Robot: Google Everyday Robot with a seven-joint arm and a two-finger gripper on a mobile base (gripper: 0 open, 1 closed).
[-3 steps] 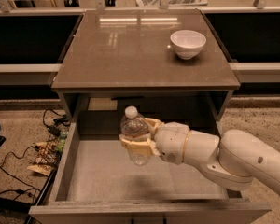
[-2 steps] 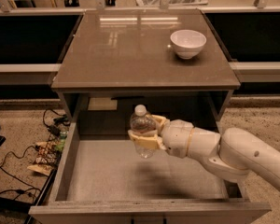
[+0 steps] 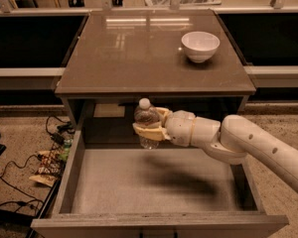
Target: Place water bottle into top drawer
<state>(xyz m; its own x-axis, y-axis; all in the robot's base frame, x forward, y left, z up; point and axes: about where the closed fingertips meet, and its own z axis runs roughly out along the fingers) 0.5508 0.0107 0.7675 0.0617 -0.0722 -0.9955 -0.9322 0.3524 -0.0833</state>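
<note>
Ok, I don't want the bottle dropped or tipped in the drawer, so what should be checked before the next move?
1. Is the top drawer pulled open: ok.
2. Is the tool shut on the water bottle, above the drawer's rear part: ok.
3. Is the bottle upright, cap up: ok.
4. Is the bottle's base resting on the drawer floor, ready for release: not ok, it hangs above the floor.
5. Is there a gap between the cap and the front edge of the cabinet top: cannot tell.
6. Is the white bowl out of the arm's way: ok, it sits on the cabinet top.
</note>
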